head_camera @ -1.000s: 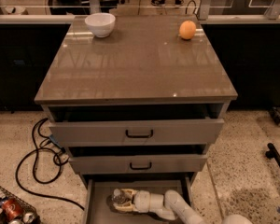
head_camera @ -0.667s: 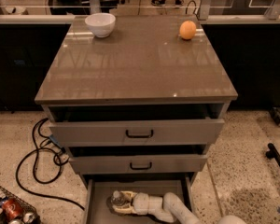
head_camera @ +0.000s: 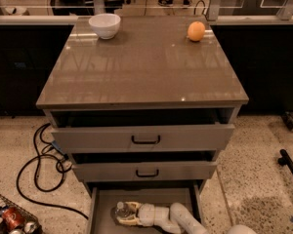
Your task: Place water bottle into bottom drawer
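The bottom drawer (head_camera: 103,201) of the grey cabinet is pulled open at the bottom of the camera view. The water bottle (head_camera: 121,210), clear with a white cap, lies low inside it, near the flat grey floor. My gripper (head_camera: 119,214) reaches into the drawer from the right. Its cream fingers (head_camera: 131,222) sit on either side of the bottle and are closed on it. My white arm (head_camera: 180,219) runs off the lower edge.
The two upper drawers (head_camera: 145,139) with black handles stand partly open above the arm. A white bowl (head_camera: 104,25) and an orange (head_camera: 196,31) sit on the cabinet top. Black cables (head_camera: 36,165) and a wire basket with a red can (head_camera: 10,218) lie at the left.
The gripper with the bottle has shifted slightly left and lower inside the bottom drawer. Nothing else has moved.
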### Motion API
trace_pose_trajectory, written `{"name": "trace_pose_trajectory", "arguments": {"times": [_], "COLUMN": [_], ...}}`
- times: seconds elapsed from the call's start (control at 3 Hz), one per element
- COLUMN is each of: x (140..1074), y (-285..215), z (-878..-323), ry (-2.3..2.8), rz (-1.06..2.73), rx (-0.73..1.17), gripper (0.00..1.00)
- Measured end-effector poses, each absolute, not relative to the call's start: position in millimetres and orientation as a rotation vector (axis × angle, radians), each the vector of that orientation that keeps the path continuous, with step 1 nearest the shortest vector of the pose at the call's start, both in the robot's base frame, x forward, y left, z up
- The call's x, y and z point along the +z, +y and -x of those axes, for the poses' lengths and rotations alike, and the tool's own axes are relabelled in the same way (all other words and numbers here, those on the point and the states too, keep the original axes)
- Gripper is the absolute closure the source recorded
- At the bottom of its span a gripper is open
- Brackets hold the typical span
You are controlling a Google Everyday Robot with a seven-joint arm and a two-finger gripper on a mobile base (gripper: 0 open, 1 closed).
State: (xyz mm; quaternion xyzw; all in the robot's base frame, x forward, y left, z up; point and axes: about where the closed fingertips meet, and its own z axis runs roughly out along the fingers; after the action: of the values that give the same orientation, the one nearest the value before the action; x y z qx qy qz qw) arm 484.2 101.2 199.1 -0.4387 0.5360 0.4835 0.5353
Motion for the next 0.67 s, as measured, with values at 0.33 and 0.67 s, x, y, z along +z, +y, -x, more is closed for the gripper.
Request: {"name": "trace_pose_trajectory", "arguments": {"times": [0.33,0.67], "x": [199.8,200.2], "y": [103.1,105.3], "z": [-483.5,-482.4], "ry": [1.273,1.271], "rz": [1.044,1.043], "rx": [1.156,1.16], "gripper": [0.83,0.58]}}
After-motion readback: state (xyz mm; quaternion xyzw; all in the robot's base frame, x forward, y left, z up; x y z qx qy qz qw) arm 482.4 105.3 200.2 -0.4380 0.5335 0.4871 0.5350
